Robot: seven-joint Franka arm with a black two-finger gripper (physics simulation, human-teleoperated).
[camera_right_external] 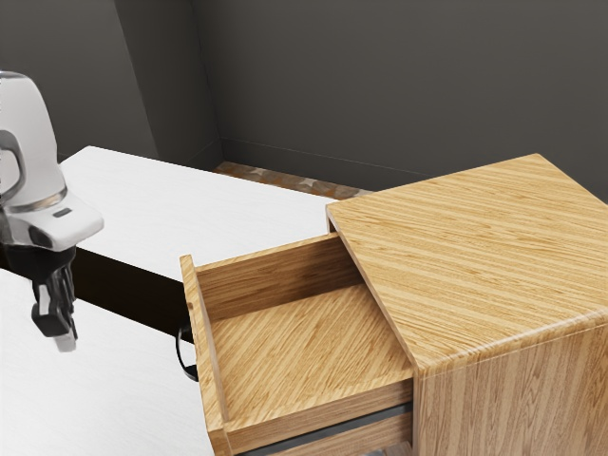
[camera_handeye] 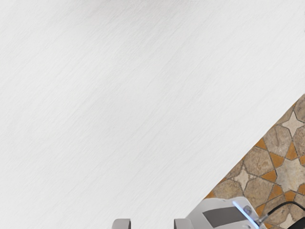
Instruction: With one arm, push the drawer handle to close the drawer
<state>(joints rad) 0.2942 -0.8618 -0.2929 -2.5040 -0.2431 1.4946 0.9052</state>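
My gripper [camera_right_external: 65, 339] hangs at the exterior view's left, pointing down over the white table, apart from the drawer front. Its two fingertips stand apart in the wrist view, the gripper [camera_handeye: 152, 223] open with nothing between them. The wooden drawer [camera_right_external: 290, 347] sticks well out of its cabinet [camera_right_external: 475, 252], and no contents are visible inside it. On the drawer's front panel is a black curved handle [camera_right_external: 185, 355], on the side facing my gripper and partly hidden by the panel.
White tabletops [camera_right_external: 104, 385] lie on both sides of a dark gap [camera_right_external: 128, 289] behind the gripper and drawer front. Beyond the white surface [camera_handeye: 133, 105] in the wrist view are patterned floor tiles [camera_handeye: 281, 162] and the robot's grey-white base [camera_handeye: 221, 213] with a cable.
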